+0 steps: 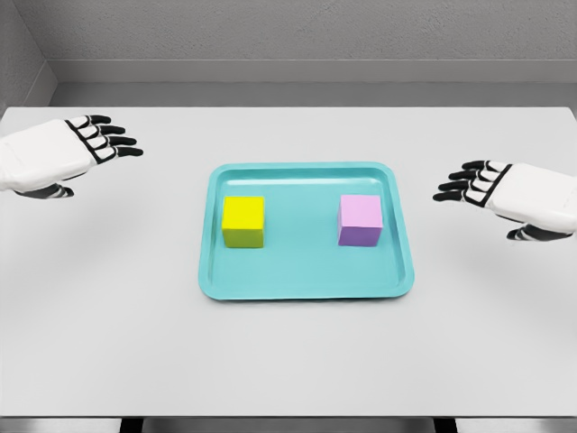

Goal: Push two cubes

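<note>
Cubes first, since that's what I'm here for: yellow cube [243, 221] sits in the left half of the teal tray [306, 286], lilac cube [361, 219] sits in the right half; they're well apart from each other with bare tray floor between them, both flat on their bases and squared up with the tray edges more or less; neither one touches the rim as far as I can see. Tray itself is parked around the middle of the white table [288, 361], long side facing me; grey wall runs behind the far table edge. On my feed the left hand [68, 153] hangs off to the left of the tray, well clear of it, fingers stretched out and slightly spread, pointing right toward the middle, gripping nothing; right hand [505, 194] mirrors that on the right side, sitting a bit lower in the picture, fingers loose and apart, pointing left toward the tray, also holding nothing; both hands are well away from either cube.
</note>
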Controlling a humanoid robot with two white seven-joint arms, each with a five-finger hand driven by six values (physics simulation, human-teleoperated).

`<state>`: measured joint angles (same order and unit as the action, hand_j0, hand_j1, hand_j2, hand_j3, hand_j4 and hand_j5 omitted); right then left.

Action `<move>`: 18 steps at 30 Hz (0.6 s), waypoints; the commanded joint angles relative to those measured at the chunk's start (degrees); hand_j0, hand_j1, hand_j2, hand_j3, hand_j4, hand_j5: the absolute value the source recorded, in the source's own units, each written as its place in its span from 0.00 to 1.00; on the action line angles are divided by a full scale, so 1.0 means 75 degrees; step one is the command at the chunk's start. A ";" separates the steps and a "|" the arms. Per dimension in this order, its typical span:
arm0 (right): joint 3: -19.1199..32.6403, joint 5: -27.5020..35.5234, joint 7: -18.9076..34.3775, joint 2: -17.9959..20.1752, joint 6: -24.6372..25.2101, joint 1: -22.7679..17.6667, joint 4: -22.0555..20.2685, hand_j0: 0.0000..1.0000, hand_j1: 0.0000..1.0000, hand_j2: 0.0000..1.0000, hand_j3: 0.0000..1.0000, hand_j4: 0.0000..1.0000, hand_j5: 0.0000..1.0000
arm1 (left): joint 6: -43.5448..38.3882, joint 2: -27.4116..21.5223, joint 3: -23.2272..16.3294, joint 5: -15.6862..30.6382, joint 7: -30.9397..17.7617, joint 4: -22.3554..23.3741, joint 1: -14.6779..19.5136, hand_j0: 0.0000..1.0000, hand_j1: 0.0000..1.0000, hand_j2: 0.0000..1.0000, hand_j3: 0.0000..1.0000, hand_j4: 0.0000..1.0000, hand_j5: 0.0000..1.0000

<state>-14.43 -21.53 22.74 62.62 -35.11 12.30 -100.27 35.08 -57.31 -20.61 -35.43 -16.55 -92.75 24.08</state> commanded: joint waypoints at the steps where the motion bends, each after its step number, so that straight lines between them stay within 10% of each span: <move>1: -0.0068 0.0000 -0.0009 0.0133 0.0015 -0.0012 -0.0002 1.00 1.00 1.00 1.00 1.00 1.00 | -0.0011 0.0001 -0.0006 0.0024 0.0004 -0.0008 0.0000 1.00 1.00 1.00 1.00 1.00 1.00; 8: -0.0912 0.0234 0.0249 0.0662 0.0015 0.0926 0.0081 1.00 1.00 1.00 1.00 1.00 1.00 | -0.0011 0.0060 -0.0100 -0.0198 -0.0231 -0.0008 0.0012 0.81 0.81 0.81 0.81 0.81 0.81; 10: -0.1005 0.0234 0.1526 0.0369 0.0015 0.1394 0.0163 1.00 1.00 1.00 1.00 1.00 1.00 | -0.0011 0.0095 -0.0147 -0.0245 -0.0371 -0.0008 0.0012 0.78 0.78 0.78 0.78 0.78 0.78; 18: -0.2142 -0.0352 0.1634 -0.0955 0.0015 0.2988 0.1416 0.70 0.70 0.70 0.70 0.70 0.70 | -0.0011 0.0435 -0.0650 -0.0702 -0.0430 -0.0008 0.0141 0.73 0.73 0.73 0.73 0.73 0.73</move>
<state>-29.56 -23.88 34.53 58.03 -35.14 34.80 -91.81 35.08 -54.52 -24.52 -40.27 -19.58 -92.81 25.40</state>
